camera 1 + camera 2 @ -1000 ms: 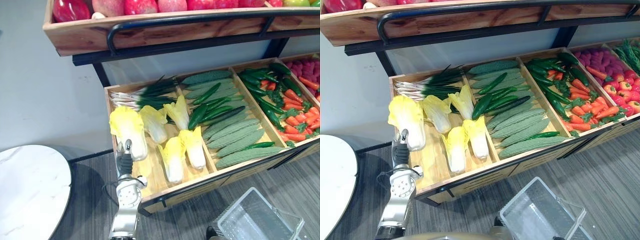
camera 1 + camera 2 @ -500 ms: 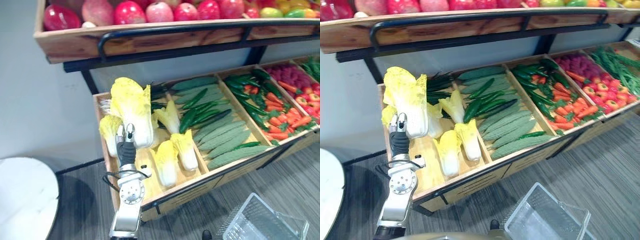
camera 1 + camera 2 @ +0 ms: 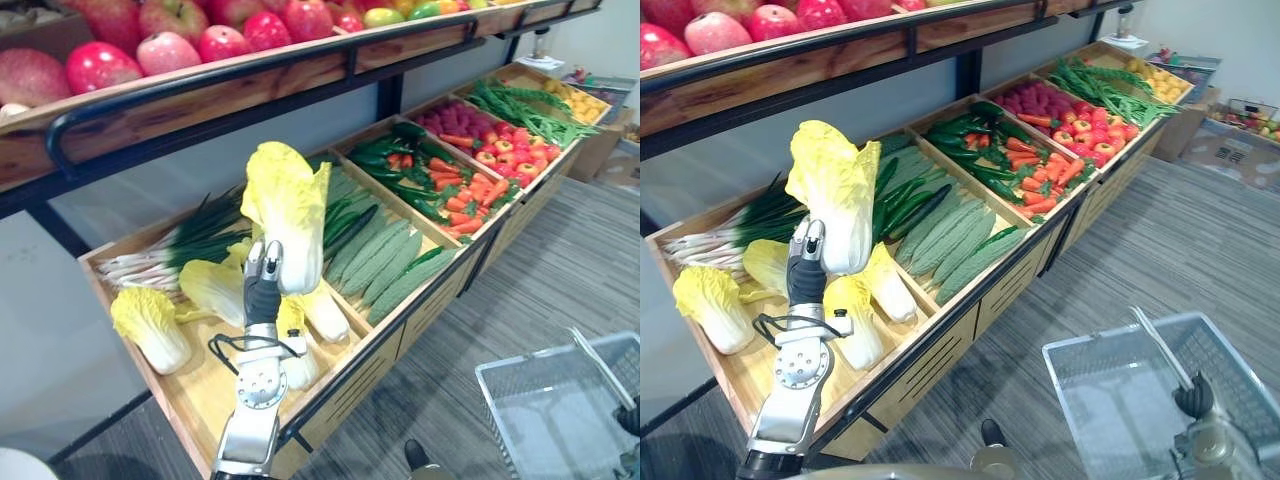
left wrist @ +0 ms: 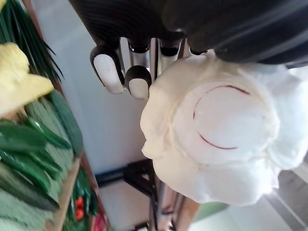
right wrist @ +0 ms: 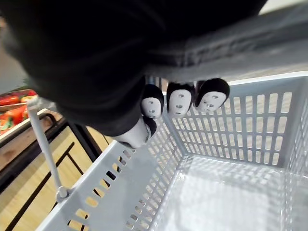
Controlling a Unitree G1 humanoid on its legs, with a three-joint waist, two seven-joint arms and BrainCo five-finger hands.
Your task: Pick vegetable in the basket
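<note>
Fingers (image 4: 138,86) of your left hand (image 3: 262,285) are curled round the pale stem end of a yellow-and-white leafy napa cabbage (image 3: 288,205). It stands upright in that hold, leaves upward, raised clear of the open wooden produce crate (image 3: 200,400). From the left wrist, the round cut base faces the camera, so the grasp looks low and the leafy bulk rides high above it.

Judging from that, keep the wrist upright and travel slowly; a top-heavy head could tip or slide out. Below and beside it lie other loose yellow cabbages (image 3: 150,325) and long green gourds (image 3: 385,255), so hold your height until you pass the crate's front edge. Stay under the upper shelf of red apples (image 3: 200,45) and its dark rail.

The grey slotted plastic basket (image 3: 1120,333) hangs low on your right, well apart from the cabbage. Your right hand (image 3: 1192,398) has its fingers curled round the thin grey handle (image 3: 1160,345). That handle crosses the opening, so bring the cabbage in beside it, lower it stem first, and let go only once it rests on the basket floor.
</note>
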